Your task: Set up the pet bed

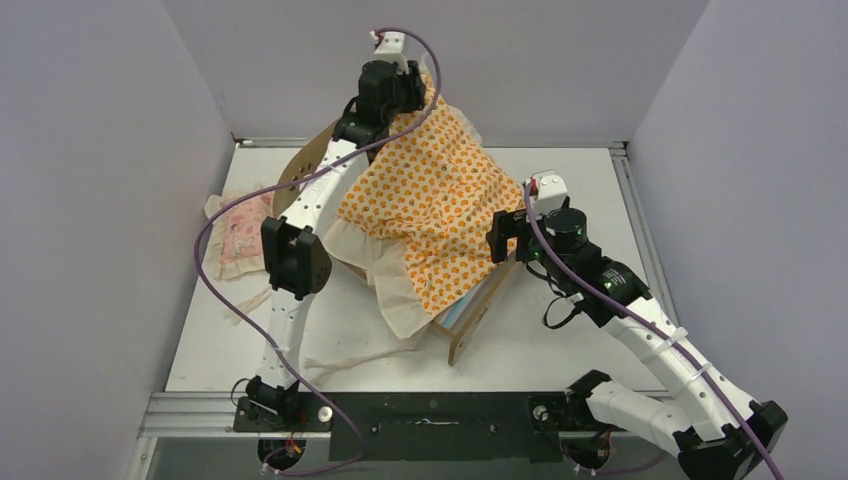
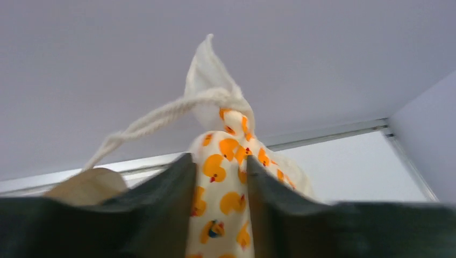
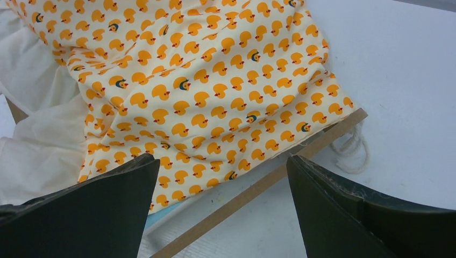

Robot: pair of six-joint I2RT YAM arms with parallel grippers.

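Note:
The pet bed stands mid-table; its rounded plywood headboard (image 1: 305, 165) and low footboard (image 1: 478, 318) show, the rest lies under the orange duck-print ruffled cushion (image 1: 430, 200). My left gripper (image 1: 405, 88) is raised at the back and shut on one corner of the cushion (image 2: 223, 183), holding it up so the cushion drapes over the bed. A white cord (image 2: 156, 121) hangs from that corner. My right gripper (image 1: 506, 236) is open and empty just above the footboard edge (image 3: 269, 180), with the cushion (image 3: 204, 80) under its left finger. A strip of blue base (image 3: 161, 217) peeks out.
The small pink frilled pillow (image 1: 240, 235) lies on the table left of the bed, beside the left arm. A loose white cord (image 1: 350, 360) trails on the table in front of the bed; another coil (image 3: 352, 150) lies beyond the footboard. Walls close in the back and both sides.

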